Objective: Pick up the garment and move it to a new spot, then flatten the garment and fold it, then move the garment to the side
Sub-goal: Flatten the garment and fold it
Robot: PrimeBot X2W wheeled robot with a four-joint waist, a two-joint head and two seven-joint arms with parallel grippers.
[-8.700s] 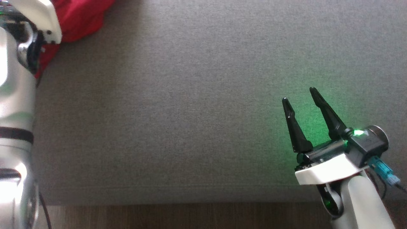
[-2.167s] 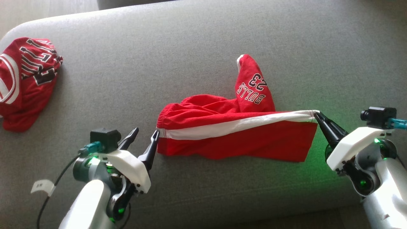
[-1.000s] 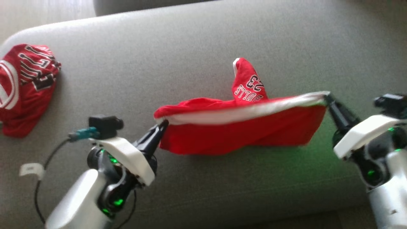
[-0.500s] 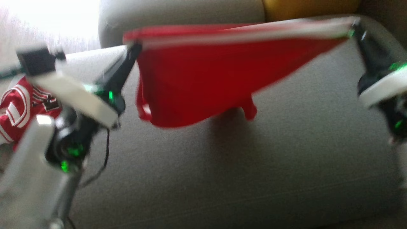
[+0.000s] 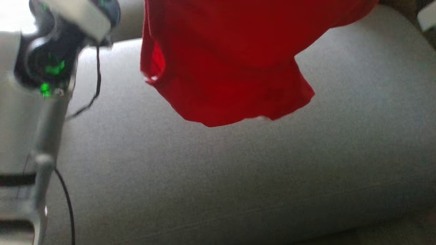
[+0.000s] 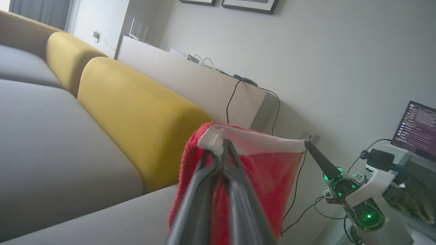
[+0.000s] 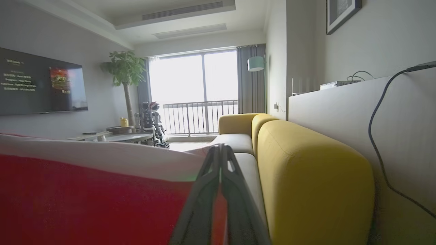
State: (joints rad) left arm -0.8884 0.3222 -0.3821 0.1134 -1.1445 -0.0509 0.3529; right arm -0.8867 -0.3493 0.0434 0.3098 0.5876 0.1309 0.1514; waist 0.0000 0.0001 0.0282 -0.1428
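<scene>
While aloft, left arm (image 5: pixel 44 68), right arm (image 6: pixel 369 204) apart, jaws on garment (image 5: pixel 231 61)

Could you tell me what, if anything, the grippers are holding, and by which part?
The red fabric garment with a white band: the left gripper pinches one end of that band, the right gripper the other; it hangs between them.

One red garment (image 5: pixel 231 68). Two robot hands: the left hand (image 6: pixel 218 147) and the right hand (image 7: pixel 220 146). One grey sofa (image 5: pixel 238 177) with three yellow back cushions (image 6: pixel 136 115). Two framed pictures (image 6: pixel 248 3), one television (image 7: pixel 41 85), one laptop (image 6: pixel 417 127), one potted plant (image 7: pixel 126 71), one floor lamp (image 7: pixel 256 63), one pale cabinet (image 6: pixel 190 85), one large window (image 7: pixel 194 92).
</scene>
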